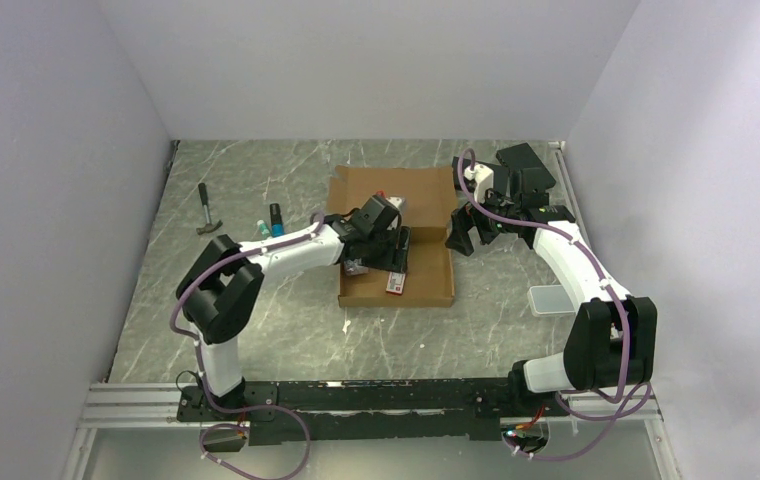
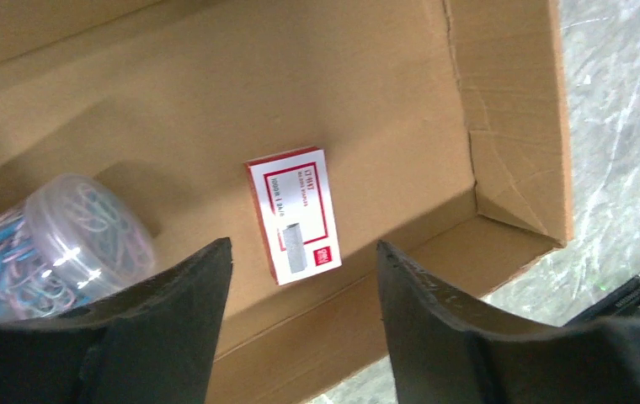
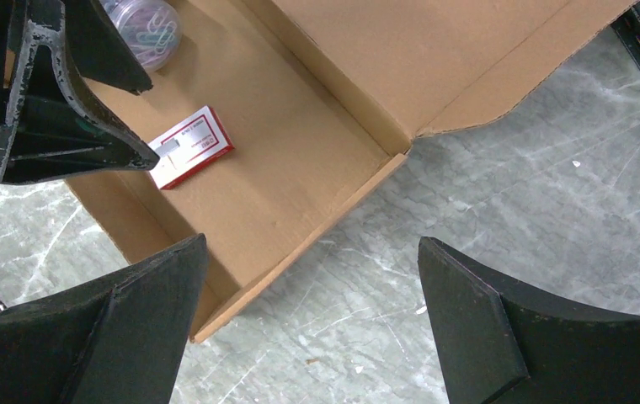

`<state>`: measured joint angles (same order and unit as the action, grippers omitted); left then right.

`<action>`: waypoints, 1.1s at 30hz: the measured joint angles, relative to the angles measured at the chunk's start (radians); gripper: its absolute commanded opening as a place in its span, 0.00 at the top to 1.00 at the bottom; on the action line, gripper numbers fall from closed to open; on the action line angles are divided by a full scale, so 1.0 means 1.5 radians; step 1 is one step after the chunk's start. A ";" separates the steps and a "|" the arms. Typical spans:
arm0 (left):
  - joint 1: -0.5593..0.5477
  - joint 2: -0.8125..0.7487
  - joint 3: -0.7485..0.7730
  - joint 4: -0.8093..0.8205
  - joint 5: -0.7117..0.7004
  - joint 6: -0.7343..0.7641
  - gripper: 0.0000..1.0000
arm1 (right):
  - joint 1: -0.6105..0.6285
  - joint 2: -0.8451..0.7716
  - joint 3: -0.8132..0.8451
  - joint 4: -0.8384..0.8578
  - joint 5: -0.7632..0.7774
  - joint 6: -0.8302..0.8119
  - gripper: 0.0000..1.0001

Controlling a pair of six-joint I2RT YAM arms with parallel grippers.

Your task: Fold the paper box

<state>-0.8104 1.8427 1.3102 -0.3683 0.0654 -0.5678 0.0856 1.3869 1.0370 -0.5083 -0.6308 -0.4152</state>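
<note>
The paper box (image 1: 424, 278) lies open toward the table's (image 1: 256, 330) far edge. The left end effector (image 2: 301, 242) hovers over it, jaws apart. The right end effector (image 3: 312, 241) gapes empty at its right wall.

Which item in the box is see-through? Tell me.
The round tub of paper clips, clear plastic; the flat staple packet is opaque red and white.

High rear overhead view; both wrist views close, downward, over the paper box (image 2: 216, 101) (shared interior)

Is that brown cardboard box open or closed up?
Open: the brown corrugated cardboard box has its lid flap swung back, showing a red-and-white packet and clear paperclip tub inside.
</note>
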 measured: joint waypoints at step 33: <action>0.400 -0.266 -0.157 -0.032 -0.076 0.047 0.00 | -0.035 -0.105 -0.014 0.016 -0.021 -0.009 0.00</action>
<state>-0.2111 1.4445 1.0744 -0.4168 -0.0486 -0.4969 0.0334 1.2293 1.0161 -0.4843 -0.6621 -0.4290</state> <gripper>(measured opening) 0.994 0.994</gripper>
